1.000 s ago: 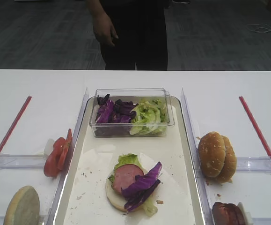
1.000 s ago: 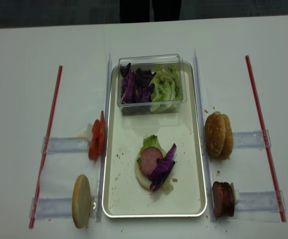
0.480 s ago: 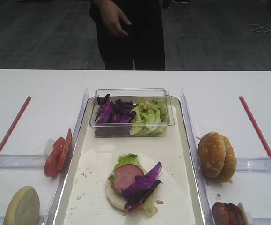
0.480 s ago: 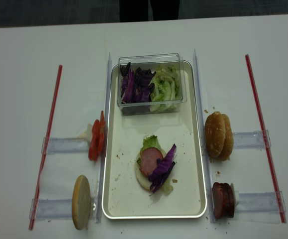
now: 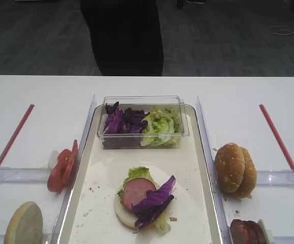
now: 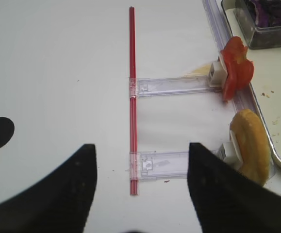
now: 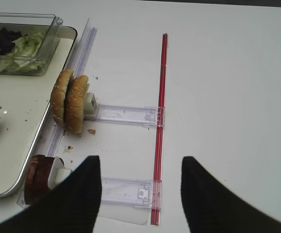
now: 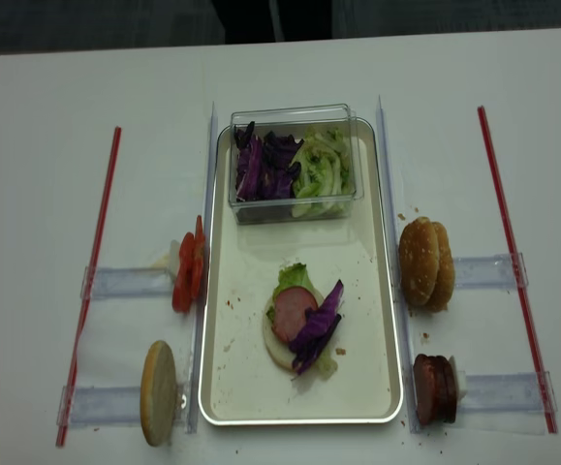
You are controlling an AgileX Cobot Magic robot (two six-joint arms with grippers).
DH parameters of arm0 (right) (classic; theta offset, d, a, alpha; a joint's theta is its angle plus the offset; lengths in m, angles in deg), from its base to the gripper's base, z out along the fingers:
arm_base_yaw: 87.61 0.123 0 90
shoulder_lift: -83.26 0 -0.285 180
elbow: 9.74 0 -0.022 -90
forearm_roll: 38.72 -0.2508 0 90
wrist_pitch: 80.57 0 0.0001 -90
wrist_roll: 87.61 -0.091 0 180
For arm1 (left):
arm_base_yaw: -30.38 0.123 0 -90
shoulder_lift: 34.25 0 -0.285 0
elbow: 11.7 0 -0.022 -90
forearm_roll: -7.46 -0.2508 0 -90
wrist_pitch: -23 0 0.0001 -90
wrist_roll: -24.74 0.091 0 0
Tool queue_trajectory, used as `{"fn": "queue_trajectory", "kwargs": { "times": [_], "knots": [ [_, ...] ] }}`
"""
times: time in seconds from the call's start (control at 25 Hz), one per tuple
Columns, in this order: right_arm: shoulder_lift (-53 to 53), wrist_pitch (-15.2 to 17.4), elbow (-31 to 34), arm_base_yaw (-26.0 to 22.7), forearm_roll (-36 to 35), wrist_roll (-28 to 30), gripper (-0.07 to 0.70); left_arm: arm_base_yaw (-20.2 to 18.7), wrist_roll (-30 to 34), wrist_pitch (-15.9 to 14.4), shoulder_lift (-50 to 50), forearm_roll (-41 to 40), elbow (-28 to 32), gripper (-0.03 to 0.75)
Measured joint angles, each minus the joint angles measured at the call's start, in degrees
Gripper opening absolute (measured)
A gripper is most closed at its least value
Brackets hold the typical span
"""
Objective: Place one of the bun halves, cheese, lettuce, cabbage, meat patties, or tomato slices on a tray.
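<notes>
With bun, meat and cabbage stacked mid-tray (image 5: pixel 195 168), both the left gripper (image 6: pixel 140 194) and right gripper (image 7: pixel 140 194) are held apart and empty; tomato slices (image 5: pixel 61 168) off the tray's left edge are likely needed next.

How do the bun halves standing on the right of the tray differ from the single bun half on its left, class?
The bun halves on the right are a pair, pressed together; the bun half on the left stands alone. The pair shows golden-brown seeded crust to the high camera; the single one shows its pale cut face. The pair sits level with the tray's middle; the single one sits by its near corner. Both stand on edge in clear holders outside the tray.
</notes>
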Motion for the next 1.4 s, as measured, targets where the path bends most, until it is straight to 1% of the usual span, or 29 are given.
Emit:
{"fn": "queue_trajectory", "kwargs": {
  "times": [1.4],
  "knots": [
    [0.0, 0.0, 0.0, 0.0, 0.0, 0.0, 0.387, 0.0, 0.09, 0.14, 0.0, 0.0, 0.0, 0.418]
  ]
}}
